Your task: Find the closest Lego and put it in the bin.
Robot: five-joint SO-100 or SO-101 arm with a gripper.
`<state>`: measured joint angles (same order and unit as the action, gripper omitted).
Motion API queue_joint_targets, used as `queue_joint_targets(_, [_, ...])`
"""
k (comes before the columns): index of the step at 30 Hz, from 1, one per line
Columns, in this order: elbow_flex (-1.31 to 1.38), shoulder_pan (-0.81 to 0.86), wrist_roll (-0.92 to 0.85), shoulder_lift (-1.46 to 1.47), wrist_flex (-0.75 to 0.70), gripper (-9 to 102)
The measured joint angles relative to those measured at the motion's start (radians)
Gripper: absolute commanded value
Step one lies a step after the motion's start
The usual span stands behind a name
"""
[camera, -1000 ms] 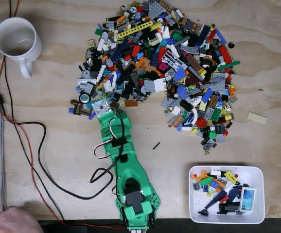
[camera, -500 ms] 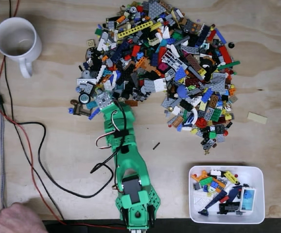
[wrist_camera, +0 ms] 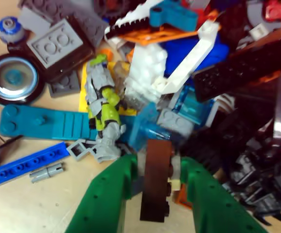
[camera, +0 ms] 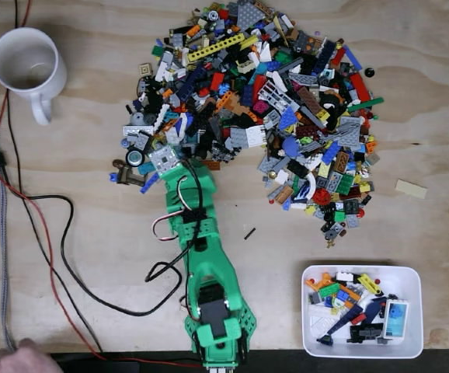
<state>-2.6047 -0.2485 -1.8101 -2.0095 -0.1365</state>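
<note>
Green gripper [wrist_camera: 156, 167] clamped on brown brick [wrist_camera: 156, 180], brick upright between both fingers [wrist_camera: 109, 194] in wrist view. Grey-and-lime figure [wrist_camera: 103, 114] and teal plate [wrist_camera: 48, 126] lie just left of it; blur hides detail behind. In fixed view, arm [camera: 201, 264] reaches from tabletop's near edge to lower left rim of brick pile [camera: 255, 101]. White bin [camera: 362, 311] sits near bottom right corner, partly filled. Mug [camera: 26, 66] at top left corner. Hand [camera: 19, 360] at bottom left edge.

Brown Lego piece [wrist_camera: 156, 179], upright, pile's near edge, white bin [camera: 362, 311] well apart
</note>
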Motion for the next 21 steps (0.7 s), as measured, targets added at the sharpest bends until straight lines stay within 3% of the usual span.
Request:
queue_joint_targets(5, [-0.005, 0.149, -0.017, -0.235, -0.133, 0])
queue_joint_targets(9, [-0.048, 0.4, -0.063, -0.333, -0.198, 0])
queue_joint_targets(15, [-0.132, 0.882, -0.17, -0.408, -0.198, 0])
queue_joint_targets(21, [-0.186, 1.15, -0.227, -0.456, -0.169, 0])
